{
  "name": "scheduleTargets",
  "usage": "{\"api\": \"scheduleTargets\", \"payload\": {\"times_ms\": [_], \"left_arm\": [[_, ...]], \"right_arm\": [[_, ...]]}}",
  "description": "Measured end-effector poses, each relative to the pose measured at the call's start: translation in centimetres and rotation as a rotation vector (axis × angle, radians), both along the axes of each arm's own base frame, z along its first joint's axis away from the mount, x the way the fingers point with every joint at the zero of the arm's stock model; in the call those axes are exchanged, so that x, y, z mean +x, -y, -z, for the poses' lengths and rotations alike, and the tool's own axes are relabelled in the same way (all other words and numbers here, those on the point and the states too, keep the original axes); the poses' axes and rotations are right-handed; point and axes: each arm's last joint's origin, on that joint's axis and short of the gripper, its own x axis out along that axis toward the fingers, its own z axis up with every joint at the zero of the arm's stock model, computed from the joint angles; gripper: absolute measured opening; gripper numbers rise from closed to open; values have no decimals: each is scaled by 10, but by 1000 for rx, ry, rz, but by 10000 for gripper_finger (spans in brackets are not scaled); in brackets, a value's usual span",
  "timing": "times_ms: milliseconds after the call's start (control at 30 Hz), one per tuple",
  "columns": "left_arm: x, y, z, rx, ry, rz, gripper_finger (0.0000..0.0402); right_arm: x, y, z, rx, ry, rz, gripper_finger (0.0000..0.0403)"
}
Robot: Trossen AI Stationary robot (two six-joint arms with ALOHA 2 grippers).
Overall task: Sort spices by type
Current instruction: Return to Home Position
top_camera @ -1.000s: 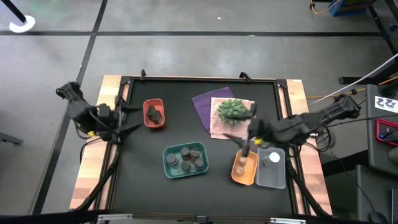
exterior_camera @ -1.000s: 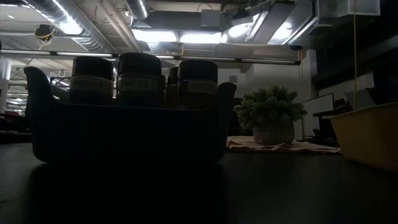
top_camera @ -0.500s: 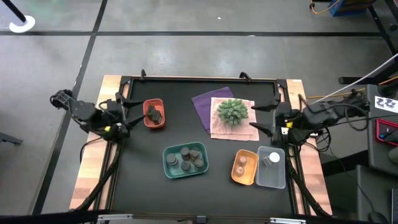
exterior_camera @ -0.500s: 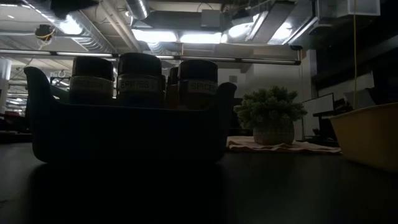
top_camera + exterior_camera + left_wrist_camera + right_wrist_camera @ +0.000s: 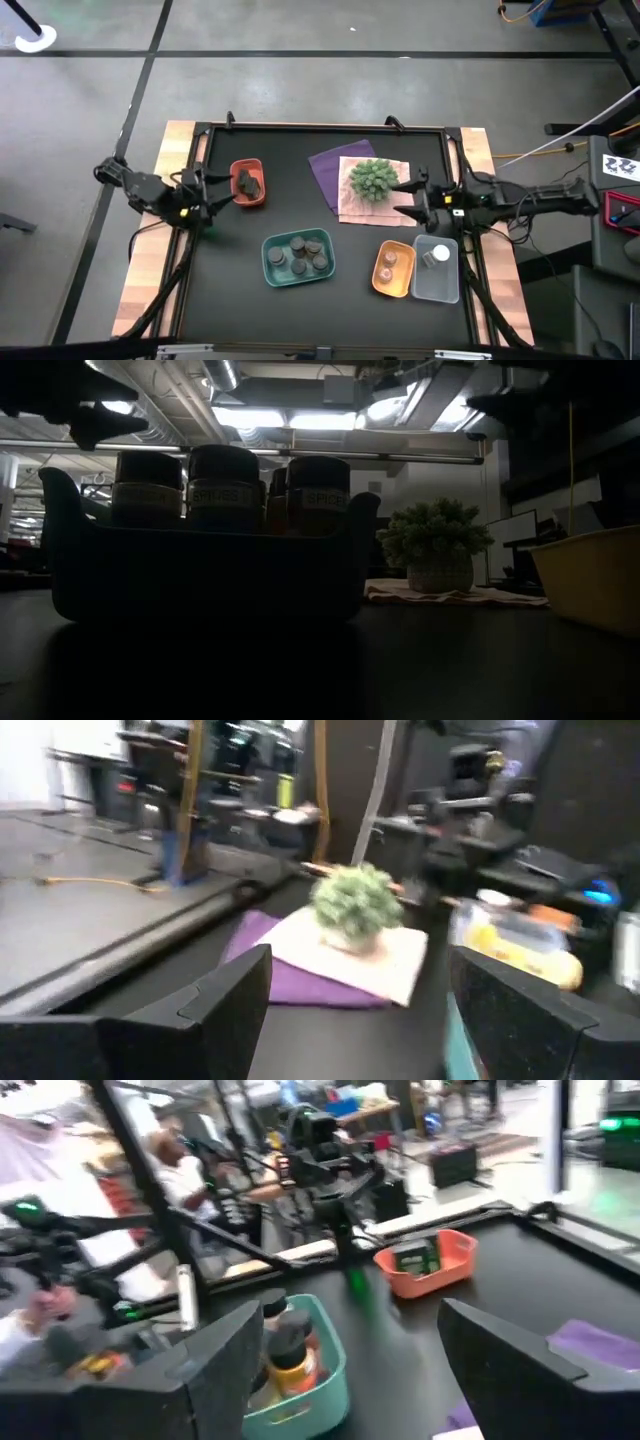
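Standing wide and empty either side of the sorted jars (image 5: 298,257), left gripper (image 5: 218,190) and right gripper (image 5: 403,198) seemingly only needed parking at home.

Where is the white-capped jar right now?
At the lower right of the high view, the white-capped jar sits in the clear tray, next to the orange tray and near the open right gripper.

Four small plastic trays sit on the tabletop (image 5: 225,265): one teal tray (image 5: 298,282), one yellow-orange tray (image 5: 392,291), one clear tray (image 5: 436,286) and one red-orange tray (image 5: 247,201).

- round grey-topped jars (image 5: 296,246): about five, exact count unclear
- brownish-amber jars (image 5: 390,259): two
- white-capped jar (image 5: 438,256): one
- dark lumpy pieces (image 5: 248,181): seemingly two
- spiky green ball plant (image 5: 373,177): one
- cloths: two, a purple cloth (image 5: 326,168) and a pale pink cloth (image 5: 350,206)
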Motion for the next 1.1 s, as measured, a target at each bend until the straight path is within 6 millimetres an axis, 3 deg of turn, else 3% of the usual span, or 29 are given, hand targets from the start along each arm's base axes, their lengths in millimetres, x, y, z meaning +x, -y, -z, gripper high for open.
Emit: {"api": "scheduleTargets", "payload": {"times_ms": [233, 467, 700, 1100], "left_arm": [[6, 6, 11, -28, -3, 143, 287], [18, 18, 32, 3, 67, 332, 287], [25, 23, 53, 17, 125, 357, 287], [29, 9, 55, 136, 73, 191, 287]], "right_arm": [[-10, 8, 40, 50, 70, -64, 298], [-13, 10, 73, 101, -7, -65, 298], [-16, 7, 91, 89, 106, -162, 298], [-16, 6, 96, -40, 85, -199, 298]]}}
